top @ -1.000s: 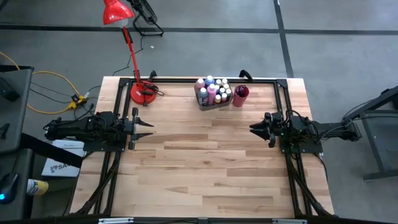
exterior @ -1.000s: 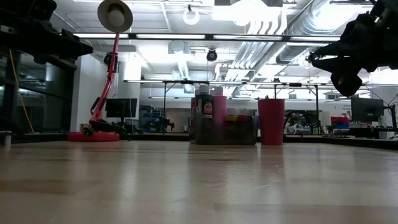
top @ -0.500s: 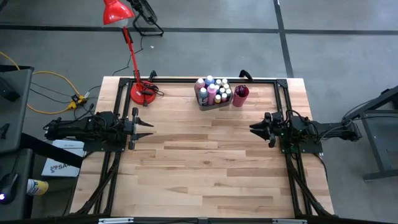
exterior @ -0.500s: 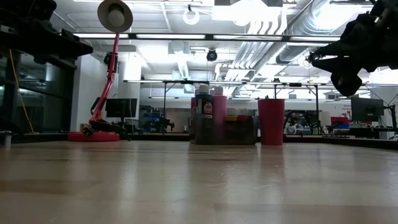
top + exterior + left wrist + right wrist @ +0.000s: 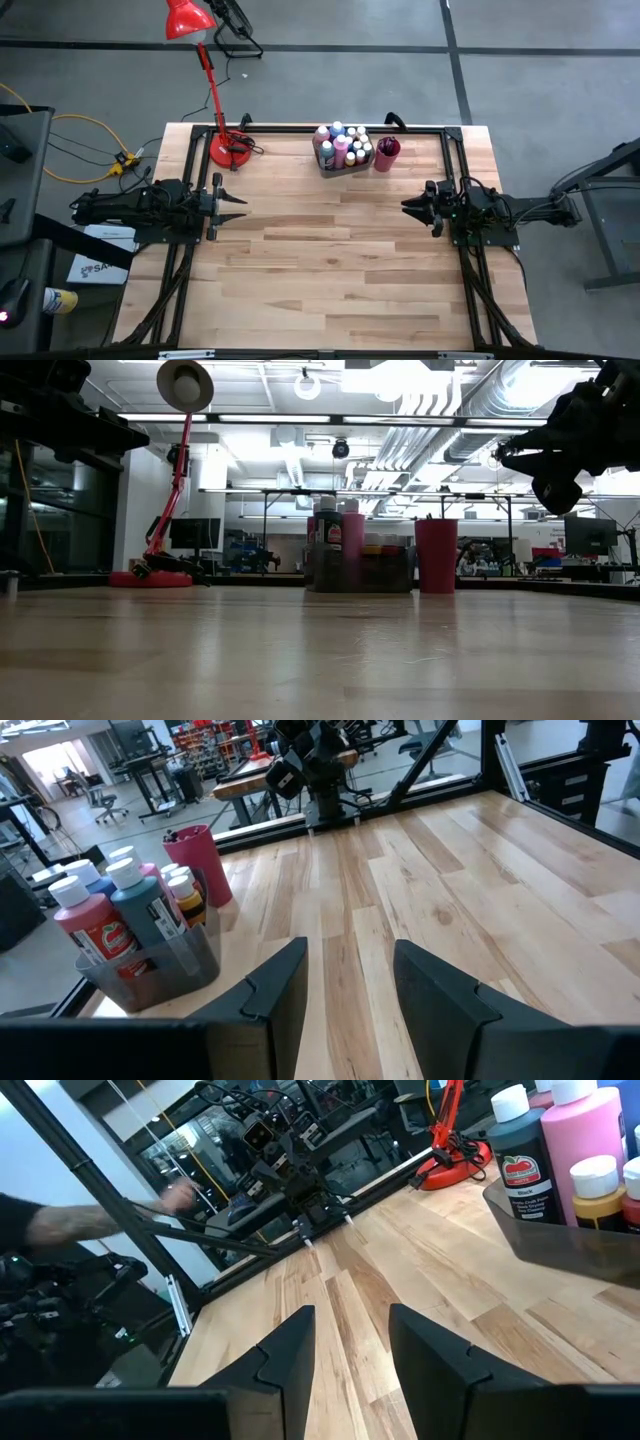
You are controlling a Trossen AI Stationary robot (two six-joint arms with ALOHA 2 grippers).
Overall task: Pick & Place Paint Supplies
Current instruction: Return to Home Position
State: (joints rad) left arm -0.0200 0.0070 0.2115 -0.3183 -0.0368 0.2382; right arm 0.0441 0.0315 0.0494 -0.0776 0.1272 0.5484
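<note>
Several paint bottles [image 5: 342, 143] with white caps and pink, blue, yellow and dark bodies stand upright in a grey bin [image 5: 160, 965] at the table's far edge. Right beside the bin stands a red cup [image 5: 388, 153] with thin dark brush handles [image 5: 184, 834] in its mouth. My left gripper [image 5: 242, 208] hovers level at the table's left side, open with nothing between its fingers, well short of the bin. My right gripper [image 5: 405, 208] hovers level at the right side, also open and holding nothing. The right wrist view shows the bottles [image 5: 560, 1140] off to one side.
A red desk lamp [image 5: 227, 150] stands with its round base on the table's far left corner. A black frame [image 5: 300, 128] runs along the far edge. Bare wooden tabletop [image 5: 330, 260] lies between the two arms. A person's arm [image 5: 70, 1220] shows beyond the table's left side.
</note>
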